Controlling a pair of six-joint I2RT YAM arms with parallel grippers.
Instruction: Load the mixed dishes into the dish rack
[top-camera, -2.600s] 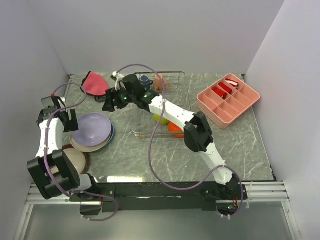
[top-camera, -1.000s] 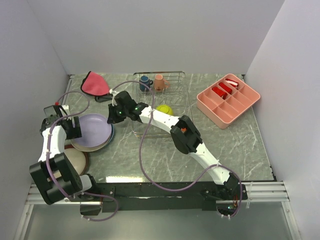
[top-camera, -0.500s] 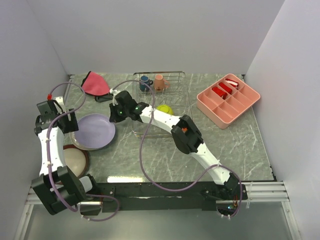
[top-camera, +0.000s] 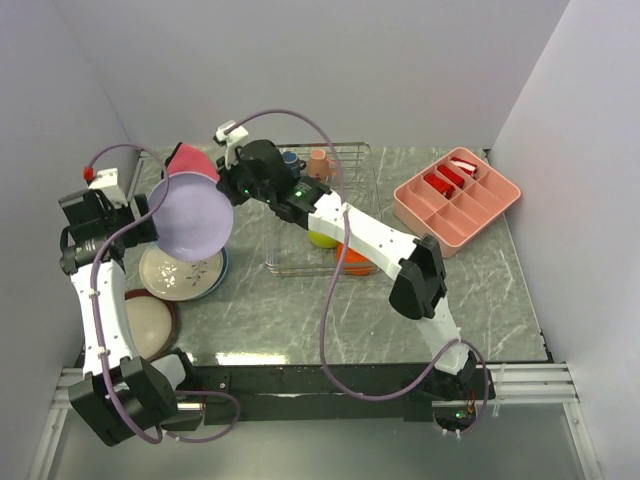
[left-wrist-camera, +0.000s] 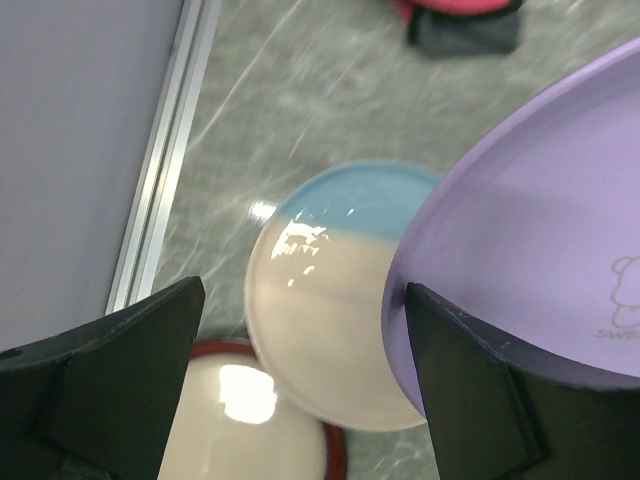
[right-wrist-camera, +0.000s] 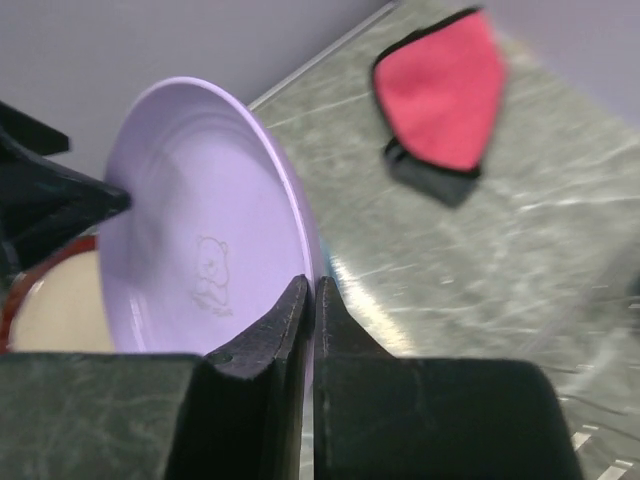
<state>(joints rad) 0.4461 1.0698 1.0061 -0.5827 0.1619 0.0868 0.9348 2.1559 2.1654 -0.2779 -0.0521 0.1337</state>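
Nearest, at the left, the red-rimmed cream plate (top-camera: 150, 325) and the light-blue plate (top-camera: 180, 272) lie on the table (top-camera: 300, 310), not yet loaded. Above them the right gripper (right-wrist-camera: 311, 290) is clamped on the rim of the lavender plate (top-camera: 190, 215), which is tilted in the air. The left gripper (left-wrist-camera: 302, 290) has its jaws apart beside it. Farther right, the dish rack (top-camera: 355, 190) holds the orange bowl (top-camera: 350, 255), yellow-green bowl (top-camera: 322, 238), dark blue mug (top-camera: 290, 158) and small pink cup (top-camera: 318, 160).

The lavender plate (top-camera: 190, 215) tilts midair left of the dish rack (top-camera: 358, 190).

The right gripper (right-wrist-camera: 311, 296) has lifted the lavender plate (top-camera: 190, 216) off the light-blue plate (top-camera: 181, 274).
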